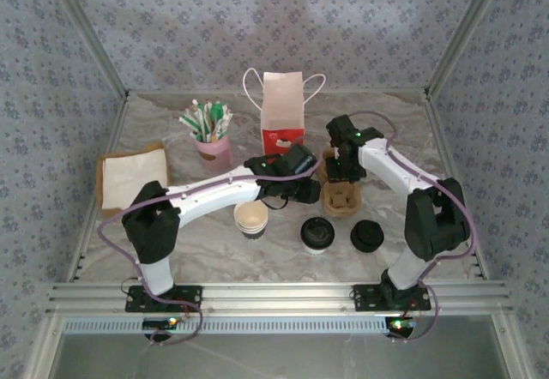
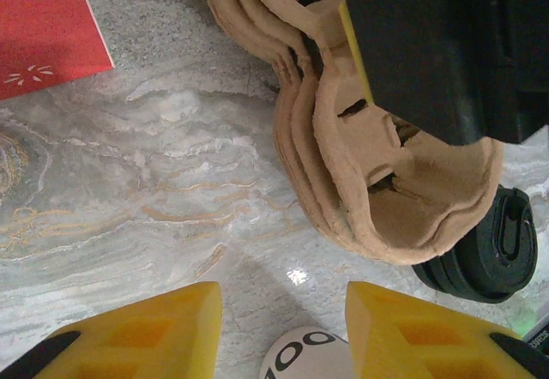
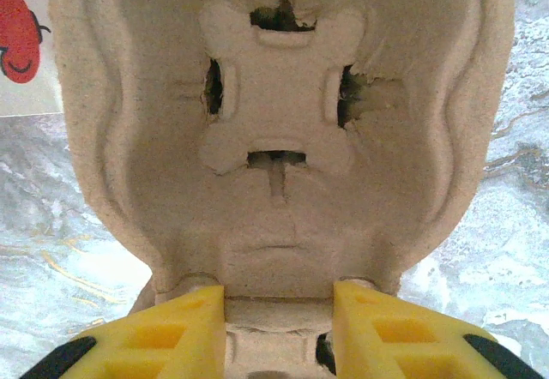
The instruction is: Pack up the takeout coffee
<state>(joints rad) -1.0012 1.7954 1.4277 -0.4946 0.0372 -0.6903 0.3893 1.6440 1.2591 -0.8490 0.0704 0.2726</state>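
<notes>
The takeout coffee (image 1: 316, 235), a small white cup with a round black lid, stands upright on the marble table in front of the arms, free of both grippers. Just behind it lies a stack of brown pulp cup carriers (image 1: 340, 199). My right gripper (image 3: 279, 297) is part open around the near rim of the top carrier (image 3: 274, 139), with the rim filling the gap between its yellow fingers. My left gripper (image 2: 283, 297) hovers open over bare table left of the carriers (image 2: 403, 199). A white rounded thing with black print (image 2: 313, 357) shows between its fingers at the frame's bottom edge; what it is I cannot tell.
A white and red paper bag (image 1: 281, 109) stands open at the back centre. Lidless white cups (image 1: 250, 219) sit left of the coffee and loose black lids (image 1: 367, 236) to its right. A pink cup of stirrers (image 1: 214, 149) and a napkin pile (image 1: 131, 180) stand left.
</notes>
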